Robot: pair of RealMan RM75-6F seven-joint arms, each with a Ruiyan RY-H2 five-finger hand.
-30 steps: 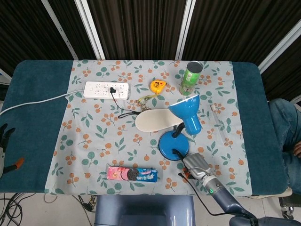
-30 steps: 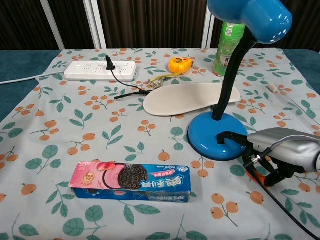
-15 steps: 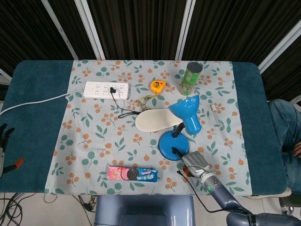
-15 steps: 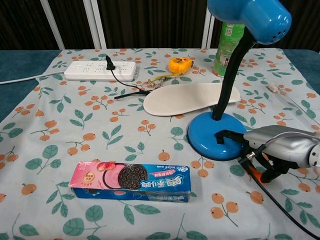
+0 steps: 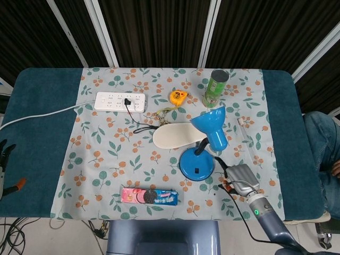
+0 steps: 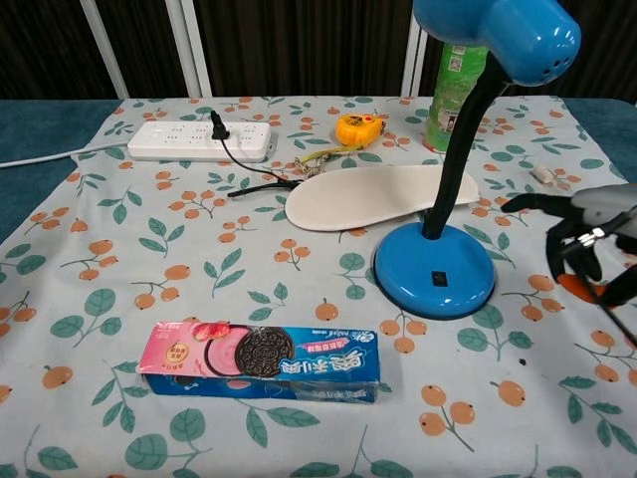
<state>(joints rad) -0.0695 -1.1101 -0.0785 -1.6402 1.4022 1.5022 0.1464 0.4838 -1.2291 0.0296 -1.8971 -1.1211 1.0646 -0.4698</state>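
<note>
On the floral tablecloth (image 5: 106, 154), just right of the blue desk lamp's round glossy base (image 5: 196, 164), the right hand (image 5: 241, 179) hovers with its dark fingers (image 6: 572, 244) loosely spread and curving downward, holding nothing; an orange fingertip pad shows in the chest view, and a thin black cable runs along its wrist. The lamp's black gooseneck rises from the base to the blue shade (image 5: 211, 126), which leans over a flat cream shoe insole (image 5: 178, 135). Near the front edge lies a pink and blue packet of sandwich cookies (image 5: 149, 196), well apart from the hand. Further back sit a white power strip (image 5: 120, 101) with a black plug in it, a small yellow tape measure (image 5: 178, 96) and a green drink can (image 5: 215, 88). At the far left edge, off the cloth, the left hand (image 5: 5, 164) is only partly seen, but its fingers are spread.
</note>
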